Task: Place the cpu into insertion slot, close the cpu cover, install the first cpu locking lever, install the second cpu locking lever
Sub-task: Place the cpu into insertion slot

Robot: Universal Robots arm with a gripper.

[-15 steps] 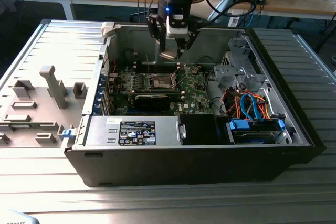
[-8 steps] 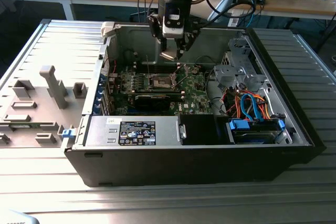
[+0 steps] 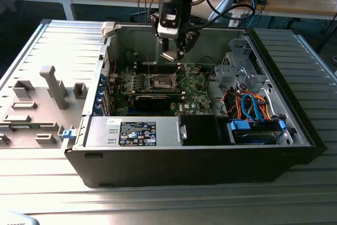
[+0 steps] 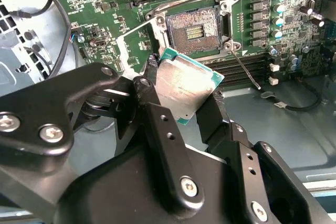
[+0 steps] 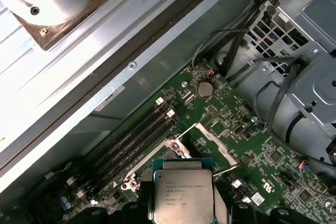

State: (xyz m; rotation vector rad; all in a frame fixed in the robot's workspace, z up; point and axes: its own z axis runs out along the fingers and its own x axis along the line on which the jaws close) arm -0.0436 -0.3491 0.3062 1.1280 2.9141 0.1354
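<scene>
Silver-grey metal over green board: the small flat square cpu [image 4: 186,90] is clamped by its edges between the black fingers [image 4: 152,103] of the robot arm's gripper [image 4: 184,95]. It is held tilted in the air above the green motherboard [image 4: 94,3], as is seen in both wrist views.

In the exterior view the gripper [image 3: 176,51] is hung just above the middle of the frame. It is inside the open black computer case [image 3: 184,162], which is set on a ribbed grey metal desk [image 3: 316,193].

The insertion slot [image 4: 195,30], a small square dark socket with a silvery rim, is shown bare and apart from the chip. The cpu cover [image 4: 128,35], a thin silvery frame plate with a cut-out centre, is shown swung open beside the socket. A thin wire locking lever [image 4: 244,69] is seen released at the socket's other side.

The first step is judged to be under way but unfinished: the chip is not yet seated, the cover is not yet closed, and the two levers are yet to be latched down.
</scene>
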